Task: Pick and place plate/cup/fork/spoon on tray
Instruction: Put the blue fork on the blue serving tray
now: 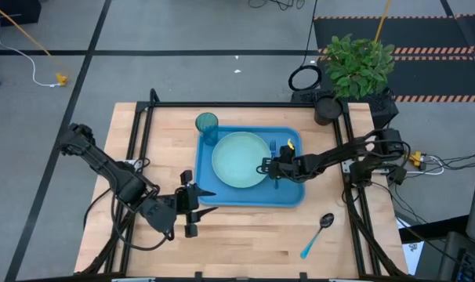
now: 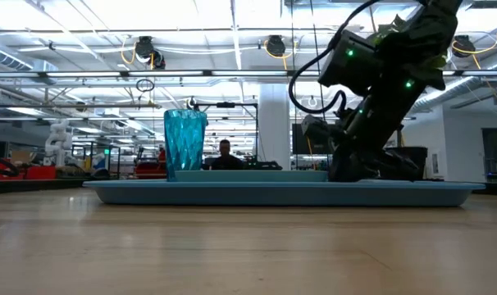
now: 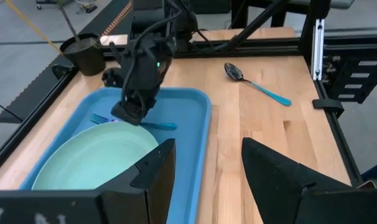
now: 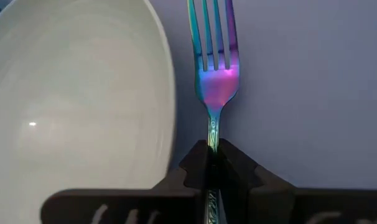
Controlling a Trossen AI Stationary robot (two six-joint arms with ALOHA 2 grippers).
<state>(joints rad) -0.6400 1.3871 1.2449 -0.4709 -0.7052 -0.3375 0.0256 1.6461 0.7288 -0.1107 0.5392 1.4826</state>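
The blue tray (image 1: 288,196) lies mid-table. The mint-green plate (image 1: 239,159) rests flat in it. The teal cup (image 1: 207,124) stands upright at the tray's far left corner. My right gripper (image 1: 267,167) is low over the tray, just right of the plate, and shut on the fork (image 4: 216,74). The fork's tines point toward the far edge. The spoon (image 1: 317,234) lies on the bare table near the right front. My left gripper (image 1: 192,207) is open and empty by the tray's near left corner. My right gripper pinches the fork's slim neck (image 4: 212,138), just behind the tined head, between its two fingers. The fingers come slanting down from the table's right and lie across the fork. The fork lies level beside the plate; whether it rests on the tray floor I cannot tell.
A potted plant (image 1: 359,63) and a dark pot (image 1: 327,108) stand at the table's far right corner. A black frame (image 1: 245,104) runs along the table's edges. Bare wood lies between the tray and the near edge, around the spoon.
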